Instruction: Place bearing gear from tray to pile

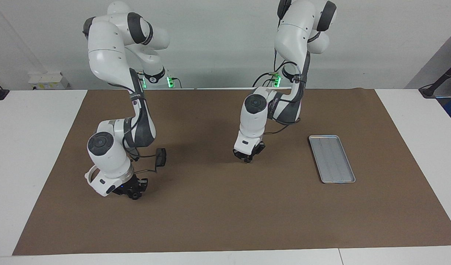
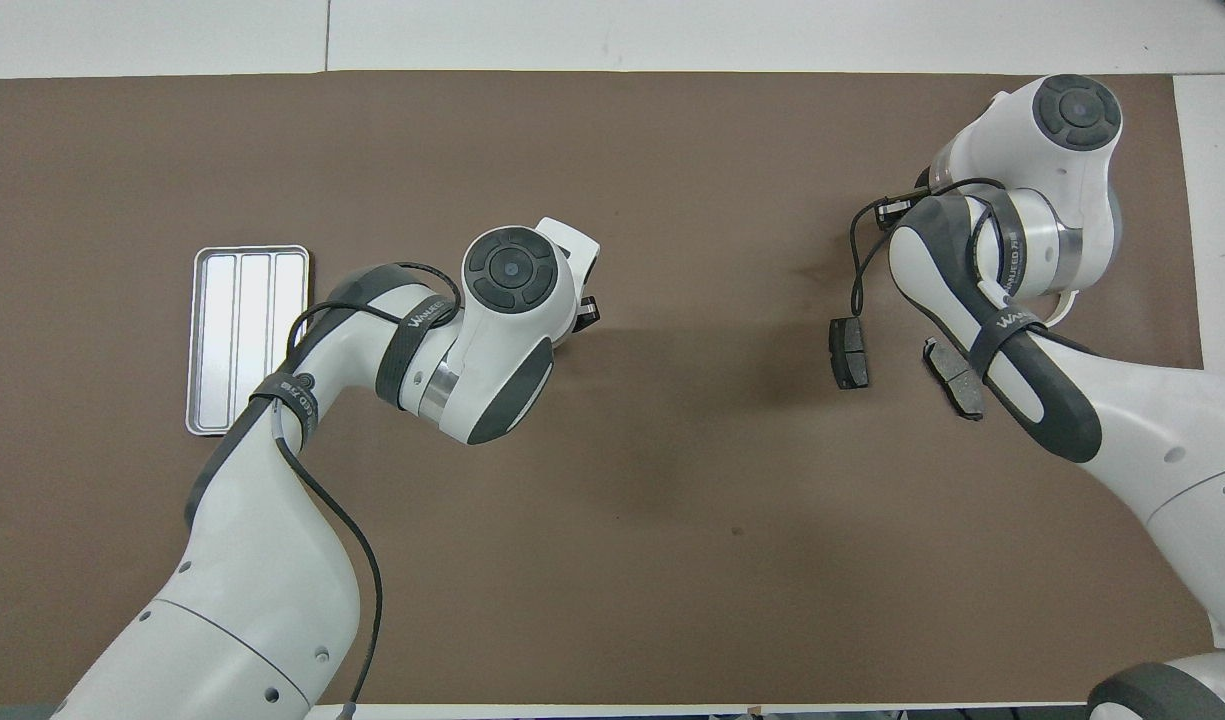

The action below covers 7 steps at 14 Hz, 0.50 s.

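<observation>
Both pincers hang low, grip unclear: left pincer [image 1: 248,157] mid-bench beside the ridged metal tray [image 1: 331,158], right pincer [image 1: 135,191] near its end.

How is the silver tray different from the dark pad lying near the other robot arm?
The tray is shiny silver-grey with long ridges; the dark pad is almost black and plain. The tray is much bigger than the dark pad. The tray lies toward the left arm's end of the table, the dark pad toward the right arm's. Both lie flat on the brown mat.
</observation>
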Each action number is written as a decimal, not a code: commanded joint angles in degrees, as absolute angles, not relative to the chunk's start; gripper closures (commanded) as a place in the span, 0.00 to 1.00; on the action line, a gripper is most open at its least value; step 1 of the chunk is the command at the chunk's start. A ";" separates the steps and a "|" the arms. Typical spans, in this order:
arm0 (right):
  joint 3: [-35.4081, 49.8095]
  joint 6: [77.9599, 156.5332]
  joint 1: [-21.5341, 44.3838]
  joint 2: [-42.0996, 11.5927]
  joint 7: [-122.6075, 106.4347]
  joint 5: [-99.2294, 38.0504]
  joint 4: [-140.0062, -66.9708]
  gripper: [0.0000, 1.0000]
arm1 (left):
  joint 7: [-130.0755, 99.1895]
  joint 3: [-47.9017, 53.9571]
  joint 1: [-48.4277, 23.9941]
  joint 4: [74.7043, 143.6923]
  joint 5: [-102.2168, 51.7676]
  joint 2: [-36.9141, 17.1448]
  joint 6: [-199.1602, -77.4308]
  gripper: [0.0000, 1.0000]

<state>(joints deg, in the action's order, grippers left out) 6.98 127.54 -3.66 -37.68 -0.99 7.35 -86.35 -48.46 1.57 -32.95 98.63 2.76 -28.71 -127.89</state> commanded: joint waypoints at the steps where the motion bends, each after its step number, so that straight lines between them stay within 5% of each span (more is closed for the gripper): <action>1: 8.00 128.41 -4.66 -37.09 -1.58 8.00 -87.63 0.00 | -50.27 0.79 -34.10 98.09 4.13 -29.62 -128.59 1.00; 5: 8.00 121.49 -2.30 -32.89 0.69 8.09 -86.75 0.00 | -50.01 0.79 -33.84 98.09 5.44 -29.62 -128.67 1.00; 7: 8.26 115.61 0.51 -29.20 5.77 7.65 -85.87 0.00 | -49.05 0.79 -33.14 98.17 6.59 -29.10 -127.88 0.00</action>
